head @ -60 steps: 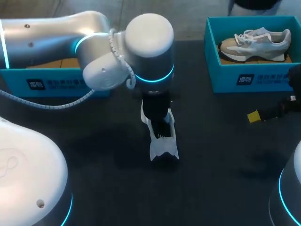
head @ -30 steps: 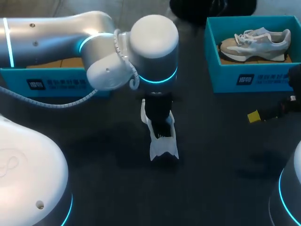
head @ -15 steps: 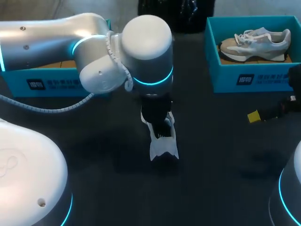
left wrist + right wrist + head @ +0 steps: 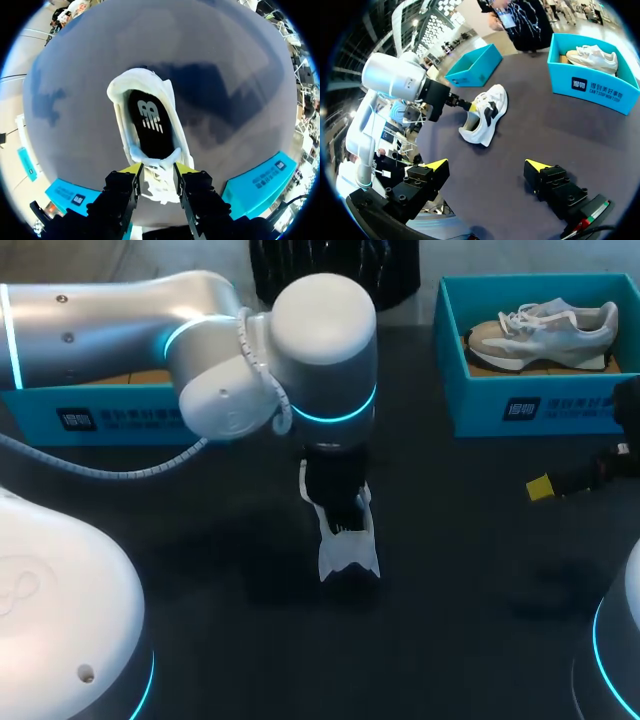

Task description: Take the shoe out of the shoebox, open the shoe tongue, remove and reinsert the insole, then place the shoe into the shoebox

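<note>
Left pincer [image 4: 157, 171] is clamped on the white low-top sneaker [image 4: 150, 107]. Its two yellow-tipped fingers press from either side on the soft white flap at the edge of the shoe's opening. The sneaker stands on its sole on the dark matte tabletop [image 4: 450, 590], about the middle, well apart from both boxes.

The left wrist view looks straight down into the oval opening. It shows a padded white collar around a flat black insole [image 4: 150, 125] with a white mark. From the head view this is partly hidden under the black pincer body and the glossy silver left arm [image 4: 120, 310].

The right wrist view alone shows the sneaker's side, with black panels on the white upper. Right pincer [image 4: 487, 165] hangs over the tabletop at the right, fingers spread wide with nothing between them.

A teal cardboard shoebox [image 4: 540, 415] sits at the far right. A grey-and-white laced sneaker [image 4: 545, 330] lies inside it. A second teal cardboard box [image 4: 120, 420] sits at the far left, partly behind the left arm.
</note>
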Tool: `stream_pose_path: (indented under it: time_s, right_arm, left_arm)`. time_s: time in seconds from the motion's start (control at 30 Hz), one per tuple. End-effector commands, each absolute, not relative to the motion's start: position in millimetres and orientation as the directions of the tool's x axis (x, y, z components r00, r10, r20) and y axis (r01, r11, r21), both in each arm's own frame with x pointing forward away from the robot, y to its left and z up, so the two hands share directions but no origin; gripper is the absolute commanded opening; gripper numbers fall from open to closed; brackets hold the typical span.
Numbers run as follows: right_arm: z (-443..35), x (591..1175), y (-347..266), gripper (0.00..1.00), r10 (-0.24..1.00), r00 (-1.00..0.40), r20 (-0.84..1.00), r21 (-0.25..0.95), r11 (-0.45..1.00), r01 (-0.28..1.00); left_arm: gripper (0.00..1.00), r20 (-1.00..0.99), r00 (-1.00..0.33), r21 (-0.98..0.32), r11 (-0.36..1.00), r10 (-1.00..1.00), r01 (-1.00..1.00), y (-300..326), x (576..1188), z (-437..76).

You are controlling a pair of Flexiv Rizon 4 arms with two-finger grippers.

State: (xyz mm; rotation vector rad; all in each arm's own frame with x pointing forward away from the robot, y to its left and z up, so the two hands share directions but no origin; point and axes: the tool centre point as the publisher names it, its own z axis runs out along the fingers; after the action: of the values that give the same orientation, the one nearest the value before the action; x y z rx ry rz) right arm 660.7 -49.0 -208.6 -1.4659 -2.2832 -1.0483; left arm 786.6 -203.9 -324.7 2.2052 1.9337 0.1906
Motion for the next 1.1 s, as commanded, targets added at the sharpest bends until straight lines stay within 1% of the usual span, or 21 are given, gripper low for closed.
stream_pose_path:
  time_s: [0.03,0.17,0.4,0.47,0.53,0.6,0.77,1.1]
  right_arm:
    - [-209,660,-48,1.00,0.700,-0.470,0.538,0.441,0.242,0.864]
    - [-209,660,-48,1.00,0.700,-0.470,0.538,0.441,0.242,0.864]
    - [-209,660,-48,1.00,0.700,-0.470,0.538,0.441,0.242,0.864]
    - [-209,660,-48,1.00,0.700,-0.470,0.538,0.441,0.242,0.864]
    - [-209,660,-48,1.00,0.700,-0.470,0.538,0.441,0.242,0.864]
    - [-209,660,-48,1.00,0.700,-0.470,0.538,0.441,0.242,0.864]
    - [-209,660,-48,1.00,0.700,-0.470,0.538,0.441,0.242,0.864]
    - [-209,660,-48,1.00,0.700,-0.470,0.538,0.441,0.242,0.864]
  left_arm:
    - [0.38,-0.036,0.131,0.223,-0.119,0.991,0.967,-199,782,-329]
    - [0.38,-0.033,0.126,0.214,-0.116,0.992,0.970,-194,776,-331]
    - [0.42,-0.019,0.126,0.231,-0.118,0.992,0.966,-199,783,-315]
    - [0.38,-0.019,0.133,0.244,-0.125,0.991,0.962,-204,788,-311]
    - [0.36,-0.020,0.133,0.246,-0.124,0.991,0.961,-208,793,-311]
    - [0.36,-0.014,0.134,0.263,-0.125,0.991,0.956,-211,796,-312]
    - [0.37,-0.012,0.148,0.258,-0.140,0.989,0.956,-218,794,-319]
    - [0.39,0.008,0.152,0.225,-0.150,0.988,0.963,-211,778,-336]
